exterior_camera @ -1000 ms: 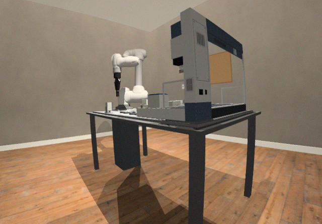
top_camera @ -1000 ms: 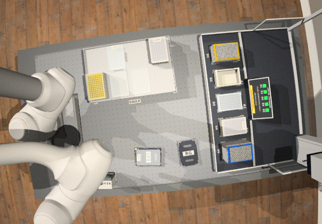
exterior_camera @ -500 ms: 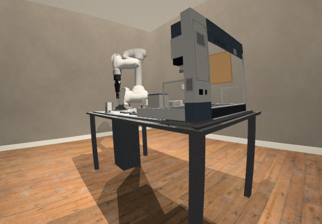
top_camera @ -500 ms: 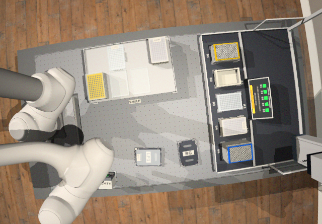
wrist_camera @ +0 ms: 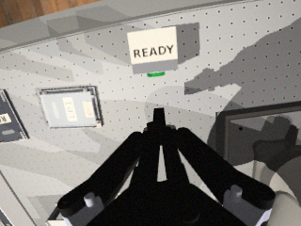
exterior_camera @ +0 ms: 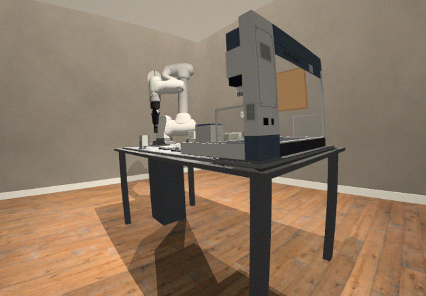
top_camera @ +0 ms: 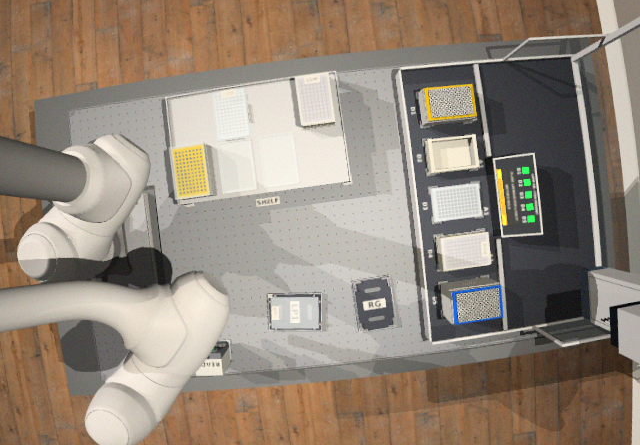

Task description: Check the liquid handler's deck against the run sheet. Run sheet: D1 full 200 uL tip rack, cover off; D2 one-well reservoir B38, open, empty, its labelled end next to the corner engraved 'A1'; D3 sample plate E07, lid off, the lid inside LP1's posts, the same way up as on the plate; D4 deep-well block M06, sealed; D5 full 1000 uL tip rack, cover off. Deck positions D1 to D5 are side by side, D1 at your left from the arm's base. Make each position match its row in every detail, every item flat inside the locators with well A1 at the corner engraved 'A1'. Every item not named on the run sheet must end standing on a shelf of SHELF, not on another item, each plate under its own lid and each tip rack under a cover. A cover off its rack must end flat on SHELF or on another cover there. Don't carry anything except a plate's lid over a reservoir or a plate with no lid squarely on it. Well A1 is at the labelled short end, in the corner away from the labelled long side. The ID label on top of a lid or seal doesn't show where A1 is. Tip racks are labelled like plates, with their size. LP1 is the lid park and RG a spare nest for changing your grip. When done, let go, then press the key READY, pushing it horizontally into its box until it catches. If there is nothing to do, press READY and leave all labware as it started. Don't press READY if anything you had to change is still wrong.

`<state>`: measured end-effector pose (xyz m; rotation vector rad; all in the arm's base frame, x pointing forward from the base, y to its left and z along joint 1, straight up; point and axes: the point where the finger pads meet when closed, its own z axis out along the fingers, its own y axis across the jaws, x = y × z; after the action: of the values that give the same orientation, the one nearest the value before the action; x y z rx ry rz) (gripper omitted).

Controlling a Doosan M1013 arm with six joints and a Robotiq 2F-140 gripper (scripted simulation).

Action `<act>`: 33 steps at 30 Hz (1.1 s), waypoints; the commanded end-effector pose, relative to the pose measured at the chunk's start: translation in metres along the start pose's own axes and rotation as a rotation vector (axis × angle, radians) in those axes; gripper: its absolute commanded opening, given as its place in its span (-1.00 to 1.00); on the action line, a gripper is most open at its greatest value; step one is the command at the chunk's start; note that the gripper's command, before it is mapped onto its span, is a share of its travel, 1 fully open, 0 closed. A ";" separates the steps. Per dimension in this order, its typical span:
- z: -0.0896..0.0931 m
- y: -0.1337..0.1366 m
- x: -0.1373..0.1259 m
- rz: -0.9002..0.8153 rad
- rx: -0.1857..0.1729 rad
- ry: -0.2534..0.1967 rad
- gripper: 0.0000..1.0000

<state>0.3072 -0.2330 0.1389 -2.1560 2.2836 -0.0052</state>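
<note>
My gripper (wrist_camera: 159, 116) (exterior_camera: 155, 124) is shut and empty. It hangs above the table, short of the READY box (wrist_camera: 153, 45) (top_camera: 212, 361) (exterior_camera: 144, 140), whose green key (wrist_camera: 155, 73) faces it. On the deck stand a yellow-rimmed tip rack (top_camera: 449, 102) in D1, an open reservoir (top_camera: 449, 155) in D2, a lidless plate (top_camera: 455, 202) in D3, a sealed deep-well block (top_camera: 463, 250) in D4 and a blue-rimmed tip rack (top_camera: 478, 303) in D5. A lid (top_camera: 294, 311) (wrist_camera: 71, 107) lies inside the LP1 posts.
SHELF (top_camera: 320, 156) holds a yellow rack (top_camera: 192, 171), two plates (top_camera: 231, 113) (top_camera: 315, 99) and flat clear covers (top_camera: 278, 161). The RG nest (top_camera: 375, 304) (wrist_camera: 7, 120) stands right of LP1. The handler's panel (top_camera: 518, 194) shows green lights. The arm's links hide the table's left end.
</note>
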 end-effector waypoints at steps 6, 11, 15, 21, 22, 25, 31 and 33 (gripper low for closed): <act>0.012 0.000 0.000 0.000 0.001 0.000 -0.80; 0.017 0.000 0.000 0.000 0.001 0.000 -0.80; 0.023 0.000 0.000 0.000 0.001 0.000 -0.80; 0.033 0.000 0.000 0.000 0.001 0.000 -0.80; 0.035 0.000 0.000 0.000 0.001 0.000 -0.80; 0.040 0.000 0.000 0.000 0.001 0.000 -0.80; 0.047 0.000 0.000 0.000 0.001 0.000 -0.80; 0.050 0.000 0.000 0.000 0.001 0.000 -0.80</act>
<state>0.3073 -0.2331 0.0906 -2.1561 2.2836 -0.0052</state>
